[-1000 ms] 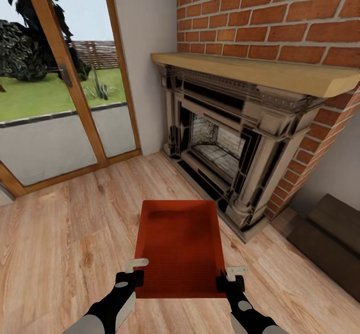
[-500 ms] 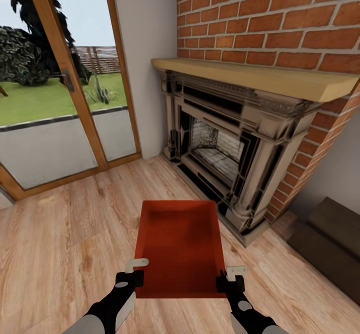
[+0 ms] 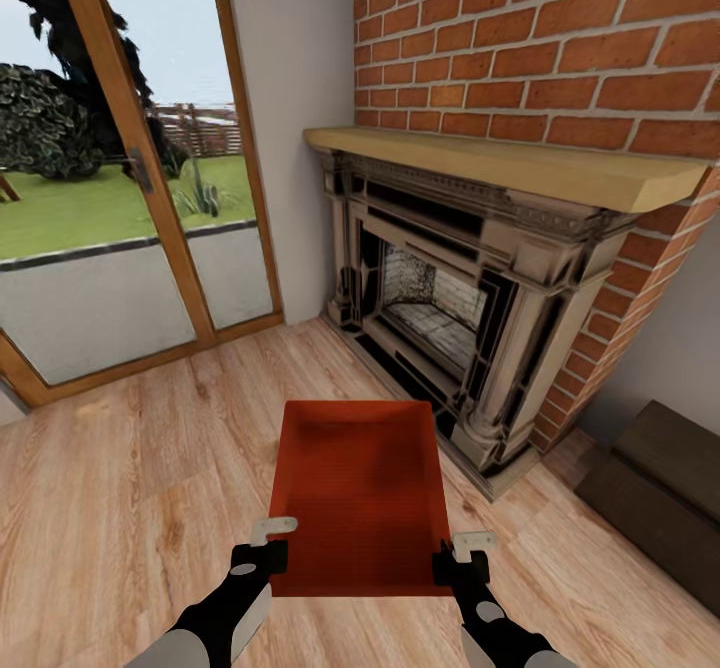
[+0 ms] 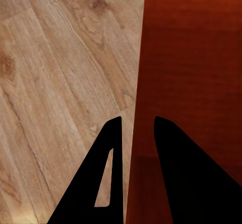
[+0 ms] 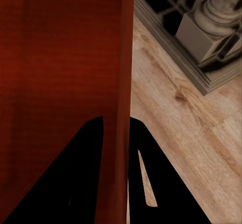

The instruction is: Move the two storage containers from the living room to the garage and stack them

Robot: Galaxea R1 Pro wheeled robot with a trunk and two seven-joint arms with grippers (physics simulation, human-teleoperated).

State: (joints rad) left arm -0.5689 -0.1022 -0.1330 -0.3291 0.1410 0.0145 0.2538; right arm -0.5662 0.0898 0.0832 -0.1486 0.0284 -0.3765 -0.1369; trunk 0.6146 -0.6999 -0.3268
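Note:
One red-orange storage container (image 3: 358,488) hangs level in front of me above the living room's wood-plank floor (image 3: 130,478). My left gripper (image 3: 272,540) is shut on its near left wall, and my right gripper (image 3: 462,554) is shut on its near right wall. In the left wrist view the left gripper (image 4: 137,119) straddles the rim of the container (image 4: 191,58), one finger inside and one outside. The right wrist view shows the right gripper (image 5: 115,118) pinching the container (image 5: 60,58) wall the same way.
A red brick fireplace (image 3: 450,298) with a wooden mantel (image 3: 520,163) stands close ahead on the right. A dark low bench (image 3: 660,488) sits at the far right. Glass patio doors (image 3: 130,198) in wooden frames are ahead on the left, with a white wall strip between them and the fireplace.
The whole picture has shifted a little, with the fireplace and mantel sitting lower, so the camera has moved. The container and both grippers keep the same places relative to each other.

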